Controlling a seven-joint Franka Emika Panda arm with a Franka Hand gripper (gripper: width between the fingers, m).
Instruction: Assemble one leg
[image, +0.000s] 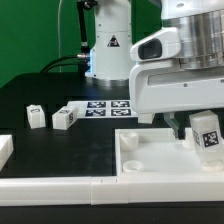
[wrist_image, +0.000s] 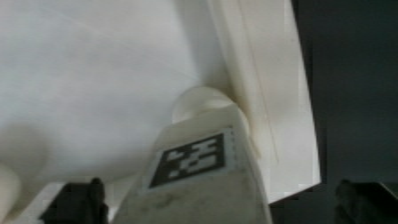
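A leg, a small white block with a black-and-white tag, stands upright at the near right corner of the large flat white panel. In the wrist view the leg rises from a round corner recess of the panel. My gripper straddles the leg with its jaws apart. One dark fingertip is close beside the leg. The other fingertip stands clear of it with a gap. Two more legs lie loose on the black table at the exterior view's left.
The marker board lies behind the loose legs. A white block sits at the left edge. A long white rail runs along the front. The arm's base stands at the back.
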